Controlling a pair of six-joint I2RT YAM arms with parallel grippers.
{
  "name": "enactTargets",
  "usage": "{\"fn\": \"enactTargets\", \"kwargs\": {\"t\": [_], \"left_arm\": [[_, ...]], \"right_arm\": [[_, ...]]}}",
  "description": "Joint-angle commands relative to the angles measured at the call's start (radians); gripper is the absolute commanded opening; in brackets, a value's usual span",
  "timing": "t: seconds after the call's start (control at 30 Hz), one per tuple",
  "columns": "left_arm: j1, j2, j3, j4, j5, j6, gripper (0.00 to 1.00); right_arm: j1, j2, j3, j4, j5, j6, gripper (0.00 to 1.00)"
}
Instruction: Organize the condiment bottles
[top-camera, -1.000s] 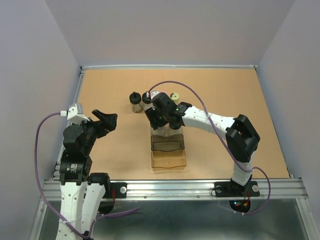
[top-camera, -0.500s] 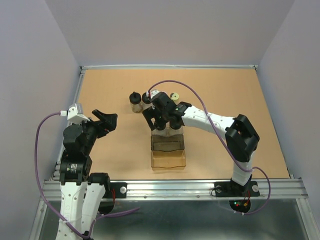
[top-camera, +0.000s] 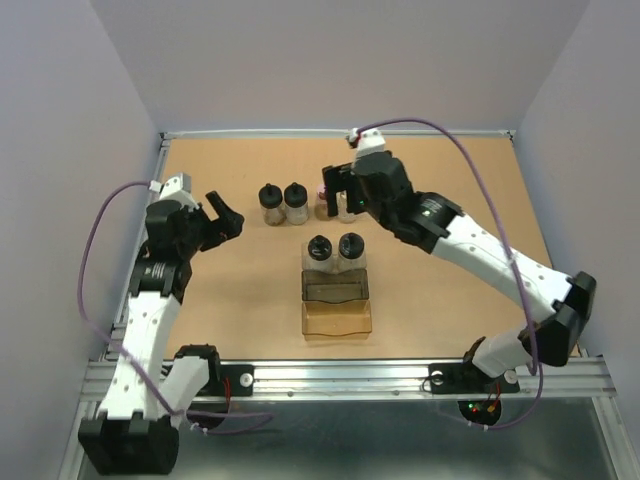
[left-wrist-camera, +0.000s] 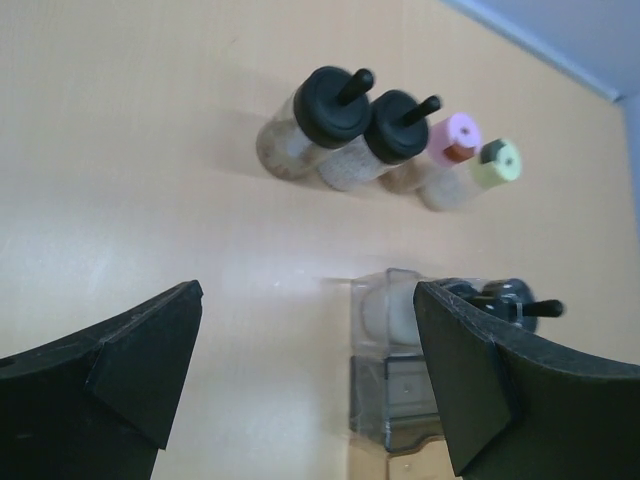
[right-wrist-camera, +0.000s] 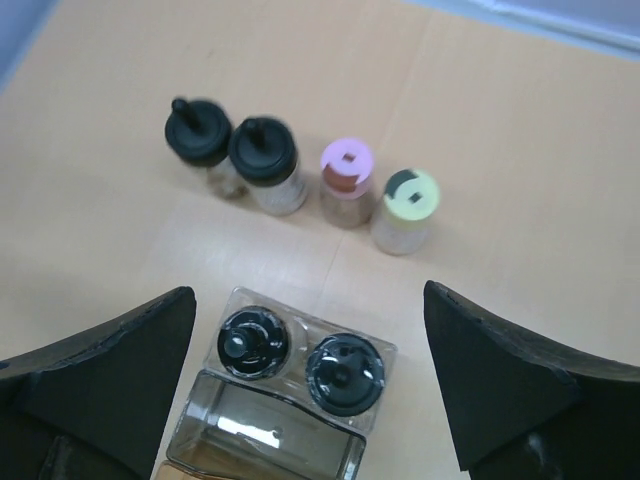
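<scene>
Two black-capped condiment bottles (top-camera: 270, 197) (top-camera: 296, 196) stand in a row with a pink-capped one (right-wrist-camera: 346, 162) and a yellow-green-capped one (right-wrist-camera: 410, 196). Two more black-capped bottles (top-camera: 320, 248) (top-camera: 351, 246) sit upright in the far row of the brown-tinted tray (top-camera: 337, 305). My right gripper (top-camera: 338, 195) hangs open above the pink and yellow-green bottles, holding nothing; in its wrist view the right gripper (right-wrist-camera: 308, 293) frames the tray bottles (right-wrist-camera: 251, 340) (right-wrist-camera: 345, 373). My left gripper (top-camera: 225, 215) is open and empty, left of the row; in its own view the left gripper (left-wrist-camera: 308, 300) frames bare table.
The near compartments of the tray (right-wrist-camera: 255, 440) hold nothing. The table's raised rim (top-camera: 340, 133) runs along the far side, with grey walls around. Bare tabletop (top-camera: 450, 300) lies right of the tray.
The right gripper has opened, leaving a black-capped bottle in the tray, and has risen and moved toward the far side. The left arm has stretched out, its gripper slightly farther away.
</scene>
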Motion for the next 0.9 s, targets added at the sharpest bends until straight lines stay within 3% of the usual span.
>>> {"fn": "enactTargets", "kwargs": {"t": [0.0,0.2,0.5,0.63,0.87], "left_arm": [[-0.003,0.193,0.073,0.064,0.029,0.16,0.99],[-0.011,0.415,0.17,0.179,0.099,0.181,0.99],[-0.182,0.705,0.386,0.201,-0.112,0.25,0.99],[-0.231,0.775,0.405,0.213,-0.199,0.276,0.99],[-0.235,0.812,0.383,0.254,-0.201,0.354,0.99]], "right_arm": [[-0.043,-0.13,0.016,-0.09,0.105,0.084,1.0],[-0.049,-0.287,-0.104,-0.211,0.123,0.157,1.0],[-0.05,-0.445,-0.202,-0.345,0.175,0.26,1.0],[-0.052,-0.458,-0.179,-0.384,0.204,0.266,1.0],[-0.054,-0.462,-0.156,-0.435,0.247,0.276,1.0]]}}
